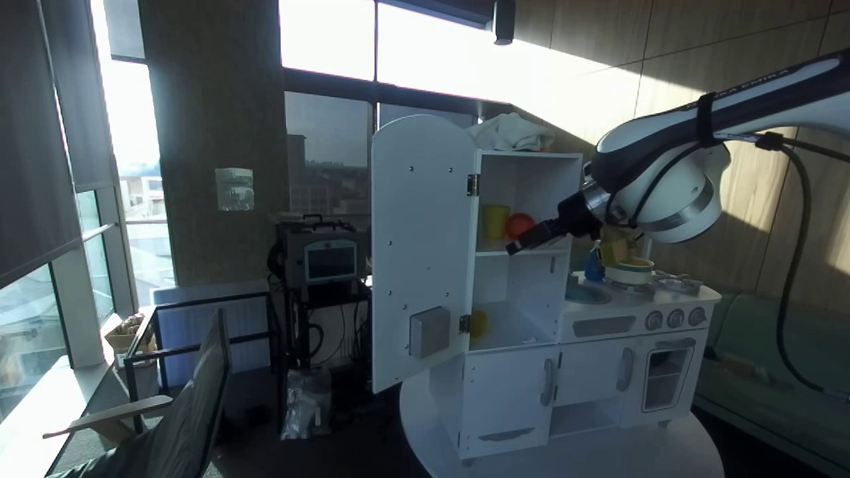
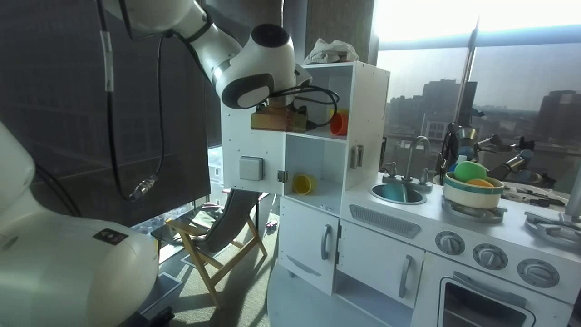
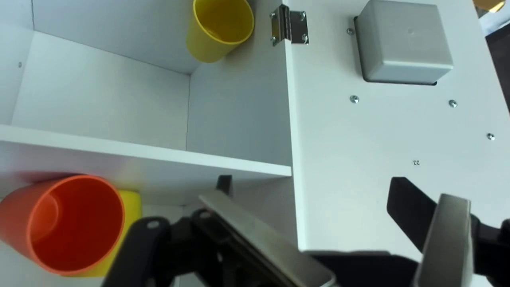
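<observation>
"Has the gripper [image 3: 318, 191] got anything?"

"No. In the wrist view its fingers [image 3: 447, 239] are spread wide, with nothing pinched between them. It hangs in front of the white play-kitchen cabinet [image 2: 373, 104], apparently touching nothing."

"What's it nearest?"

"Of the cups, the orange-red cup [image 1: 520, 224], I think: on its side on the upper shelf [image 3: 143, 151], close to twelve o'clock from the gripper in an exterior view. A yellow cup [image 1: 495, 221] seems to stand close beside it, between ten and eleven."

"And lower down?"

"At seven o'clock, another yellow cup [image 1: 478, 324] lies on its side in the lower compartment [image 3: 99, 91], near the hinge [image 3: 289, 26]."

"So how far along are things?"

"Not far, I'd judge. The cabinet door [image 1: 422, 232] already stands open, over at nine o'clock. But no cup is gripped, and all three I can see rest inside the cabinet, so the handling itself looks undone."
</observation>
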{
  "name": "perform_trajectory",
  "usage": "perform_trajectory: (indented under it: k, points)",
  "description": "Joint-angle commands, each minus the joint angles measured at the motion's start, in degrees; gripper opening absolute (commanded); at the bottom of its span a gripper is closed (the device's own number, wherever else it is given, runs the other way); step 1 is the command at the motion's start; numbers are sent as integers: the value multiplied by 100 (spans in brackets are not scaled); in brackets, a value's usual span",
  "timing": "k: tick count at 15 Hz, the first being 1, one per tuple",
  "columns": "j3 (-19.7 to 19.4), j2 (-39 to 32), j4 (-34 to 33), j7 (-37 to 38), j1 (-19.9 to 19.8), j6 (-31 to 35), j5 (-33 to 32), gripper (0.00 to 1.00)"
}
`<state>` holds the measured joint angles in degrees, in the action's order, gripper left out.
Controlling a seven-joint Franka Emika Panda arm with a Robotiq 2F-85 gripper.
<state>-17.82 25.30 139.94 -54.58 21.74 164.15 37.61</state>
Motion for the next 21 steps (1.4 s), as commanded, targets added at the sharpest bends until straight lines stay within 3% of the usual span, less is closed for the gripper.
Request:
perform_trajectory:
  k: [1,8,14,21]
  points:
    - [-467,-205,-383,-548,590,554,644,100]
    - [-1298,-963,-1344,-813,1331,1160,1453,100]
    - [-1853,-1751,-2019,-738,1483,1138,1834,100]
    - [-2019,-2581,-2745,-655,1361,1185,2195,100]
